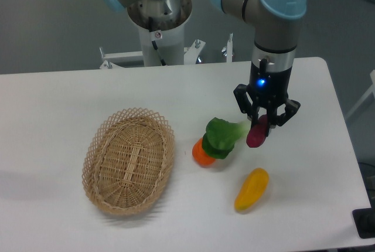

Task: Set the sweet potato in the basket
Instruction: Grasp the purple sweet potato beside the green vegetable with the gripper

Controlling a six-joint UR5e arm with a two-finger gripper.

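On the left of the table sits the basket [129, 161], oval and woven, its lacy rim wide open and nothing inside it, resting on the white table [53, 105]. Moving right, a round orange piece [203, 154] is tucked under a leafy green toy [222, 136], the two touching, and forward of them lies a yellow-orange piece [252, 189] on its own. Right again and there it is: the sweet potato [258, 132], magenta, hanging nearly upright in the gripper [265, 124], fingers clenched on its upper half with the lower tapered end poking out below, just beside the green leaf. It looks lifted off the table, though the view cannot settle that. Judging by its look, this is a light, rigid, smooth plastic toy, so weight is no worry but slip is; the tapered ends would squirt out of a pinch, and the thicker middle is the safer hold. The basket stands well apart to the left, so a steady carry matters.
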